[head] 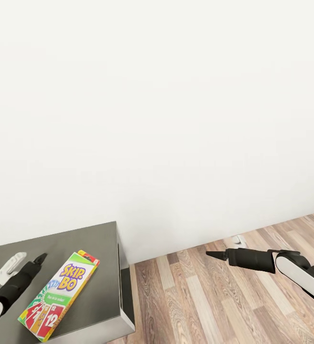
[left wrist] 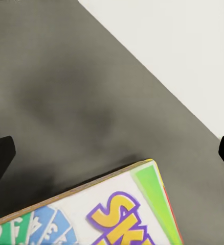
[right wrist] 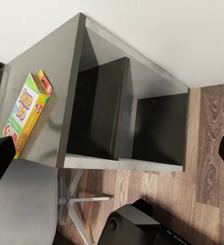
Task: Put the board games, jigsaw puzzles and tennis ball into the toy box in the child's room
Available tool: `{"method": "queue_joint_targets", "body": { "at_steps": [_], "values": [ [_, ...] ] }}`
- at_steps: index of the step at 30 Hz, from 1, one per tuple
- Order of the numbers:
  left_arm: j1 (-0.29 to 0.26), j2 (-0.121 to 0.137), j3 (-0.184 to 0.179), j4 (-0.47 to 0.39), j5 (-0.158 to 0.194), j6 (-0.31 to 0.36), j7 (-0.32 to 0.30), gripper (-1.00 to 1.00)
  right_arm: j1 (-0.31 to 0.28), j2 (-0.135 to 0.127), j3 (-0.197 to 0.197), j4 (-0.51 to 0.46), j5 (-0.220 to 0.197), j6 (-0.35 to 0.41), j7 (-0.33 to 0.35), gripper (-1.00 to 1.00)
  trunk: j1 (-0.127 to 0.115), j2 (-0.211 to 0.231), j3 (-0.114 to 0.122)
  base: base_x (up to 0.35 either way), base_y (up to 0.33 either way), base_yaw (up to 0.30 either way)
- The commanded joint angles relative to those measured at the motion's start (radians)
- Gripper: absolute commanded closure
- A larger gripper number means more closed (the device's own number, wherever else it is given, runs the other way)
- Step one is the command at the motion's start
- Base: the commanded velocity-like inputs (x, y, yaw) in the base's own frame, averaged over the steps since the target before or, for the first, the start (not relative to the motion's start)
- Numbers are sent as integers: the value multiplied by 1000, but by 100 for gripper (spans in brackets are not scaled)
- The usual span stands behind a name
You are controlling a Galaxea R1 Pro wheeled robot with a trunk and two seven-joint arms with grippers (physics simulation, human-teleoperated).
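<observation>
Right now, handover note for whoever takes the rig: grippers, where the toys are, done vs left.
Left gripper: open, empty, hovering beside the SKIP-BO box.
Right gripper: out over the wood floor, holding nothing; fingertips are wide open in the right wrist view.
SKIP-BO box lies flat on the dark-grey cabinet top, near its front edge, ungrasped. The cabinet has open compartments underneath.
Done: nothing confirmed from these views.
Left: pick up SKIP-BO, carry it to the toy box; other toys, toy box, bed and table are out of view.

Looks like a room in someone's home
Plain white wall [head: 157,95], wood-plank floor [head: 214,296], a dark grey cubby cabinet [right wrist: 127,117] with a SKIP-BO game box [head: 59,295] lying on top.
</observation>
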Motion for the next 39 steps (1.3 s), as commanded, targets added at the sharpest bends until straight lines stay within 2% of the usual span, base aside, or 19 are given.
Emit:
{"method": "queue_joint_targets", "body": {
  "at_steps": [1, 14, 21, 23, 25, 26, 28, 31, 33, 39],
  "values": [
    [-1, 0, 1, -2, 11, 5, 8, -100, -2, -1, 3, 0, -7, 3, 0, -100, 1, -2, -2, 0, 0, 0],
    [27, -6, 1, -19, 33, 21, 10, -100, -2, 2, 4, -3, -6, 4, -1, -100, 1, -2, -2, 0, 0, 0],
    [34, -15, -1, -21, 53, 33, 31, -100, -2, 2, 3, -3, -6, 6, -2, -100, 1, -2, -2, 0, 0, 0],
    [35, -18, -1, -21, 58, 38, 46, -100, -2, 2, 3, -3, -6, 6, -2, -100, 1, -2, -2, 0, 0, 0],
    [37, -27, -1, -21, 70, 48, 93, -100, -2, 3, 3, -3, -6, 6, -2, -100, 1, -2, -2, 0, 0, 0],
    [37, -27, -1, -21, 70, 48, 93, -100, -2, 3, 3, -3, -6, 6, -2, -100, 1, -2, -2, 0, 0, 0],
    [38, -36, 0, -20, 87, 60, 150, -100, -2, 3, 3, -3, -6, 6, -2, -100, 1, -2, -2, 0, 0, 0],
    [38, -41, 0, -20, 99, 65, 177, -100, -2, 3, 3, -3, -6, 6, -2, -100, 1, -2, -2, 0, 0, 0],
    [39, -48, -2, -22, 121, 72, 219, -100, -2, 3, 3, -3, -6, 6, -2, -100, 1, -2, -2, 0, 0, 0],
    [40, -55, -3, -23, 144, 77, 254, -100, -2, 2, 3, -3, -6, 7, -2, -100, 1, -2, -2, 0, 0, 0]
  ]
}}
